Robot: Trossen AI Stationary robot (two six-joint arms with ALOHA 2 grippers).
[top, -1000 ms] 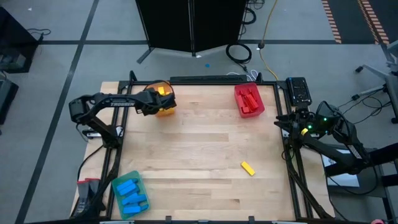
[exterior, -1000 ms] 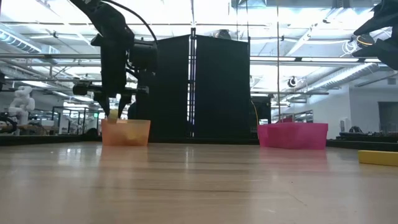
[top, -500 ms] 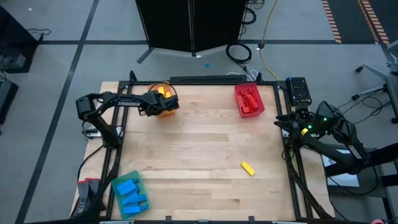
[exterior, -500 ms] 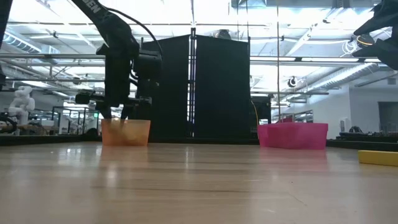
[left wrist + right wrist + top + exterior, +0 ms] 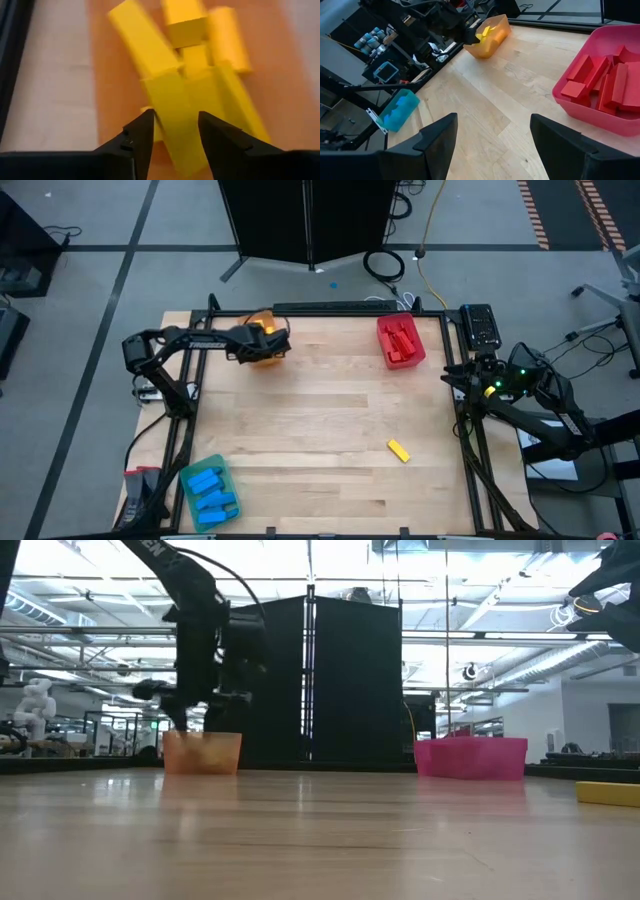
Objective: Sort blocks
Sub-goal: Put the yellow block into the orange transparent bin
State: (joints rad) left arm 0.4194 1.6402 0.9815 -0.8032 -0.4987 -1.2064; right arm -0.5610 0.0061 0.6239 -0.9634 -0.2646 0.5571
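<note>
Left gripper (image 5: 174,131) over the translucent orange plastic tray (image 5: 262,355), upper left of the high view, fingers parted with a gap, gripping nothing, hanging above the heap of small yellow rectangular blocks (image 5: 200,85). Right gripper (image 5: 492,135) parked at the right edge, partly open, empty. One stray yellow block (image 5: 399,450) lower right on the wooden table (image 5: 320,420).

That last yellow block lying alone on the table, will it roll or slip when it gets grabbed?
The yellow block probably won't roll: it looks flat-sided, lying flat on the wooden table. It likely stays rigid, holding straight edges. Its smooth-looking faces might slip slightly.
</note>
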